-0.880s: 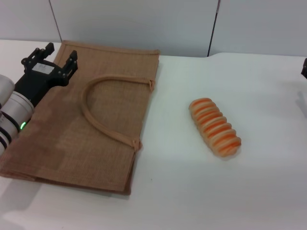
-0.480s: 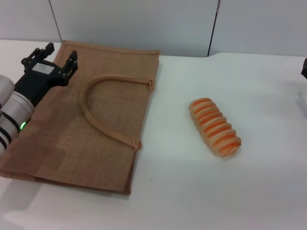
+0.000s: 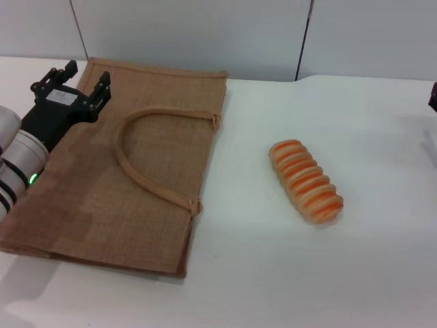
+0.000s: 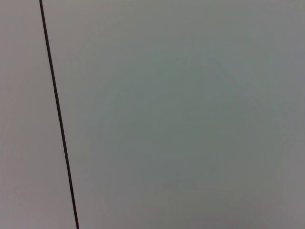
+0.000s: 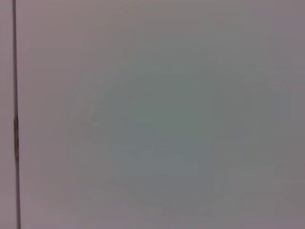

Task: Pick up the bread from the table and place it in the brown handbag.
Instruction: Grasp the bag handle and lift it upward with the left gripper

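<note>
The bread [image 3: 306,180], a small tan loaf with orange ridged stripes, lies on the white table [image 3: 273,273] right of centre in the head view. The brown handbag [image 3: 116,171] lies flat at the left, its arched strap handle [image 3: 147,154] on top. My left gripper [image 3: 76,79] is open and empty, held over the bag's far left corner. My right gripper [image 3: 433,98] shows only as a dark sliver at the right edge, well away from the bread. Both wrist views show only plain wall.
A grey panelled wall [image 3: 205,34] runs along the table's far edge. The table's bare surface stretches between the bag and the bread and in front of both.
</note>
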You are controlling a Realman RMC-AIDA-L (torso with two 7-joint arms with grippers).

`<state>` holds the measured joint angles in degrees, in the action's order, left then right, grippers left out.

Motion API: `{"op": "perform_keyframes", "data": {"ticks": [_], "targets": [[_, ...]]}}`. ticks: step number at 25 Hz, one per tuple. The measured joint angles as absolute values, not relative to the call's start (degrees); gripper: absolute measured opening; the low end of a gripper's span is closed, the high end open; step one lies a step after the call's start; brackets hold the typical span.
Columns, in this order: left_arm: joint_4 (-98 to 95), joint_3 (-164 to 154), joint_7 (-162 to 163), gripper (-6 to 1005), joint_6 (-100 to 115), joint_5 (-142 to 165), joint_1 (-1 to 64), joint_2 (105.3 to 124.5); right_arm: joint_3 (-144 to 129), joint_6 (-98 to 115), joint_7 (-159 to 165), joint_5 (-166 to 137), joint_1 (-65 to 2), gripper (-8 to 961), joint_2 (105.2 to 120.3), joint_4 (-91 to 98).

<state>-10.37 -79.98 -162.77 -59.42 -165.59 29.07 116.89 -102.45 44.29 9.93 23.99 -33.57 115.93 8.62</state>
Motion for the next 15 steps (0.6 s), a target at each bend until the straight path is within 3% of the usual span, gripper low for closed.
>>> {"op": "perform_keyframes", "data": {"ticks": [15], "targets": [[-10.4,-80.0,-162.0,632,-59.5,-165.6,29.1,116.93,-102.4,44.3,9.9,24.0,-33.5,879,115.93,8.6]]}}
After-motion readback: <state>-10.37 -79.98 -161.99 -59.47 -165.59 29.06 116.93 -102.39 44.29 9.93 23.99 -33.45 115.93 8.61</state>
